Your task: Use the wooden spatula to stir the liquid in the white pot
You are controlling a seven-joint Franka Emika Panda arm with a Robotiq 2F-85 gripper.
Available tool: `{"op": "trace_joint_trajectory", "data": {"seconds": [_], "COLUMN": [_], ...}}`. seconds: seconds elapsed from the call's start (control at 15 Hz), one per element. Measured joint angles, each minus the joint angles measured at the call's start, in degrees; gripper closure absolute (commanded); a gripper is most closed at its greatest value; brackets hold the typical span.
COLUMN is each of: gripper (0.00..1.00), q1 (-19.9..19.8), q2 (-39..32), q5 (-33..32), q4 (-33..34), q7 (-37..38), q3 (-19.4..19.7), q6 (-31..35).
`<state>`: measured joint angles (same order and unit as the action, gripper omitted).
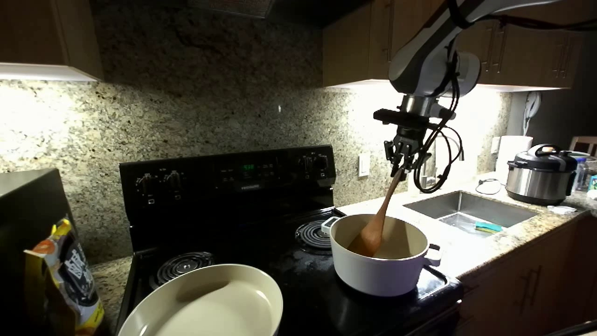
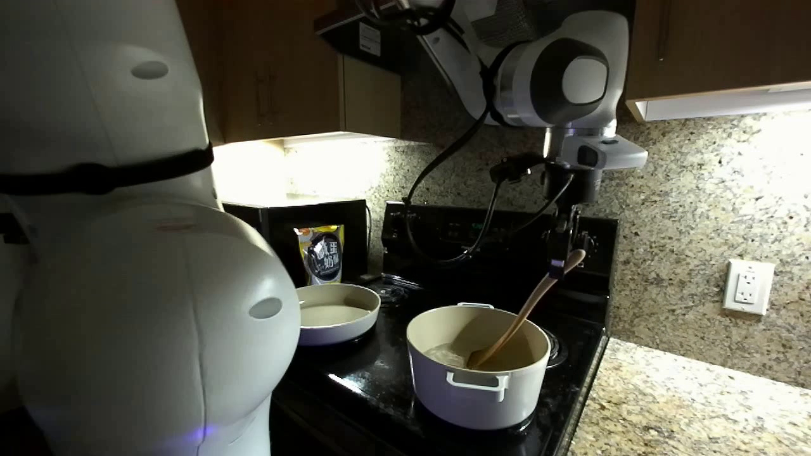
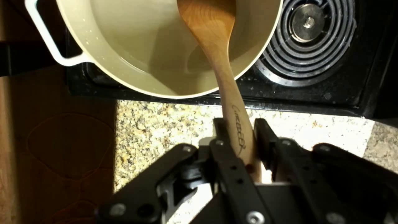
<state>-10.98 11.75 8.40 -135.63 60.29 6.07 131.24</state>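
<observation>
The white pot point(image 1: 381, 275) stands on the black stove, also in an exterior view point(image 2: 475, 402). Clear liquid point(image 3: 136, 40) covers its floor in the wrist view. The wooden spatula point(image 1: 383, 210) leans in the pot, wide end down inside it, handle slanting up over the rim; it also shows in an exterior view point(image 2: 529, 304) and the wrist view point(image 3: 225, 76). My gripper point(image 3: 238, 127) is shut on the spatula's handle, above the pot, and shows in both exterior views point(image 1: 400, 172) point(image 2: 561, 263). The tip of the wide end is cut off in the wrist view.
A cream oval dish point(image 1: 224, 308) stands on the stove beside the pot. Bare coil burners point(image 1: 317, 235) lie behind. A sink point(image 1: 485, 210) and a steel cooker point(image 1: 536, 179) are on the counter. A snack bag point(image 2: 323, 256) stands by a black box. Cables hang from the wrist.
</observation>
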Motion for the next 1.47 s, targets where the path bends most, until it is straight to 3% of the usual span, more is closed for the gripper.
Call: {"op": "trace_joint_trajectory", "data": {"seconds": [0.6,1.2,1.47], "gripper": [0.90,0.90,0.90], "q1": [-2.7,4.0,5.2], "q2": [0.8,0.8,-0.7], "q5": [-11.0,-11.4,-11.4], "q4": [-0.3,-0.2,1.7], "q7": [5.8,4.0,3.9], "q3": [-0.1,-4.7,-5.3], "q6": [-3.4,-3.6,-3.6]}}
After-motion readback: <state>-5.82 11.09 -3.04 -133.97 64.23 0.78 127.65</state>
